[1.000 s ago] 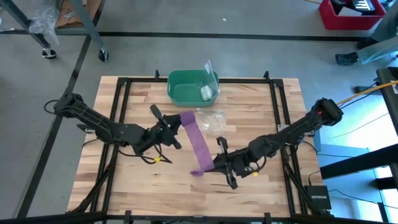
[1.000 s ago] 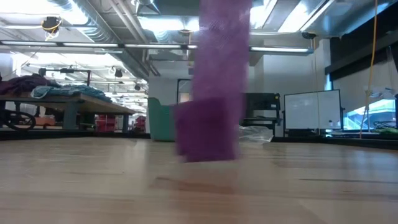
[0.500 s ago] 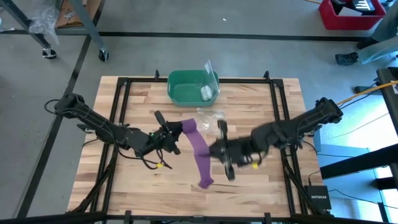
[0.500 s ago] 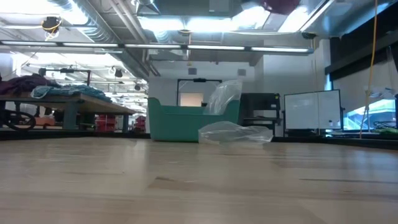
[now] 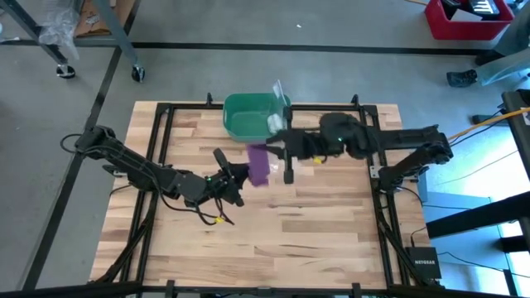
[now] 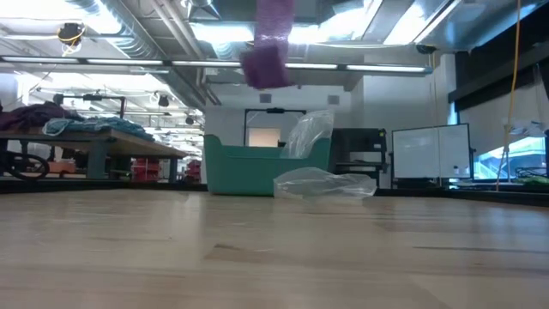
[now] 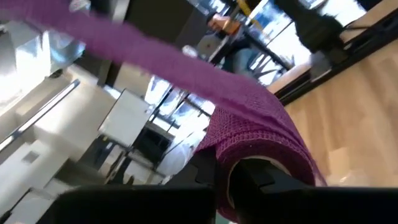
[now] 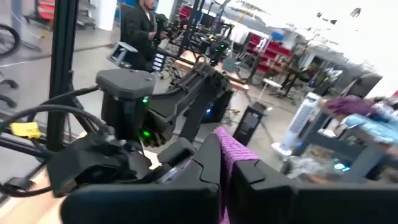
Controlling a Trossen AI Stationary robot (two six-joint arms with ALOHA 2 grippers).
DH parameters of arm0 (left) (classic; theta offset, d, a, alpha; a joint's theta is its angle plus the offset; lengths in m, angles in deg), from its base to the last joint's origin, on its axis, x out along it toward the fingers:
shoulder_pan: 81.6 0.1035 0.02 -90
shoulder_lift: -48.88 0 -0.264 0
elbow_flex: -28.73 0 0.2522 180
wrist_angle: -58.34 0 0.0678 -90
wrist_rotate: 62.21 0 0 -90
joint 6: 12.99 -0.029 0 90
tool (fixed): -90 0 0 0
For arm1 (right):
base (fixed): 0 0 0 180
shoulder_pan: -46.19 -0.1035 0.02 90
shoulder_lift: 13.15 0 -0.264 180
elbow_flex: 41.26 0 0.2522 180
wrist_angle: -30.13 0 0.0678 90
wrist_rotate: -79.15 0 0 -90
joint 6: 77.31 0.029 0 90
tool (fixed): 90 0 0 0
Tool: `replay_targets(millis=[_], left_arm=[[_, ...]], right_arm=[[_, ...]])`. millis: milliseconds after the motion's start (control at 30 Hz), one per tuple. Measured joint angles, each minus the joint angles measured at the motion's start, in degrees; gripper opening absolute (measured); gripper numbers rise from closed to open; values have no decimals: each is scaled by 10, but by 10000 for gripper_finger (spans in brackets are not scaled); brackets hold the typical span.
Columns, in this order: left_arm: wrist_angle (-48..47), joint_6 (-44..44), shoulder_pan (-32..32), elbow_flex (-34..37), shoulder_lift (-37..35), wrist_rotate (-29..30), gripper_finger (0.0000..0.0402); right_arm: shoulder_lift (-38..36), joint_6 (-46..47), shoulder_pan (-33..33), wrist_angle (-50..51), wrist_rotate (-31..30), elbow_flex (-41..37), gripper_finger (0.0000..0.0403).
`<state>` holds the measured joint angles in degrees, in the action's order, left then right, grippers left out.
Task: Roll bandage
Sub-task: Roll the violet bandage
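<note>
From overhead I see the purple soft fabric bandage [image 5: 258, 164] slung in the air between both arms, near table centre, toward six o'clock from the green plastic bin [image 5: 255, 116]. The right gripper [image 5: 286, 157] pinches one end, fingers clamped on cloth in its wrist view [image 8: 230, 163]. The left gripper [image 5: 239, 174] grips the other end, fabric wound in a roll at its narrow fingers [image 7: 261, 180]. The low view shows only the hanging bandage [image 6: 268, 51], plus crumpled clear plastic [image 6: 324, 182] by the bin.

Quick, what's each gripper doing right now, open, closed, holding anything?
Left gripper: shut on the purple bandage.
Right gripper: shut on the same bandage, lifted above the table.
</note>
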<state>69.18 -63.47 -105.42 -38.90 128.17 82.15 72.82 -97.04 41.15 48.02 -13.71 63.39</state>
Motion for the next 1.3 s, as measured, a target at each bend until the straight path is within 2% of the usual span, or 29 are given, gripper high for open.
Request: replay_targets(millis=[100,267,300,400,500,767,900,1033,1133,1200,1300], left_arm=[[-3,8,0,1,1,-22,16],[-3,8,0,1,1,-28,17],[-3,9,0,1,1,-28,17],[-2,16,0,1,1,-28,18],[-2,21,0,1,1,-28,18],[-6,26,9,2,1,-30,19],[-15,56,12,2,1,-30,19],[-21,142,36,2,1,-58,18],[-45,229,60,5,1,-132,9],[-35,262,71,22,1,-165,7],[3,291,84,57,-6,-171,11]], right_arm=[[17,17,22,-1,24,0,5],[39,33,40,-1,40,1,5],[43,37,40,-3,37,1,5],[59,48,40,-3,-37,1,12],[72,50,41,11,-54,1,45],[86,58,41,44,-57,1,185],[85,60,40,61,-51,1,232],[84,60,44,96,-40,1,257],[84,63,58,137,-39,1,265],[84,77,72,149,-14,1,266],[84,105,90,154,50,1,266]])
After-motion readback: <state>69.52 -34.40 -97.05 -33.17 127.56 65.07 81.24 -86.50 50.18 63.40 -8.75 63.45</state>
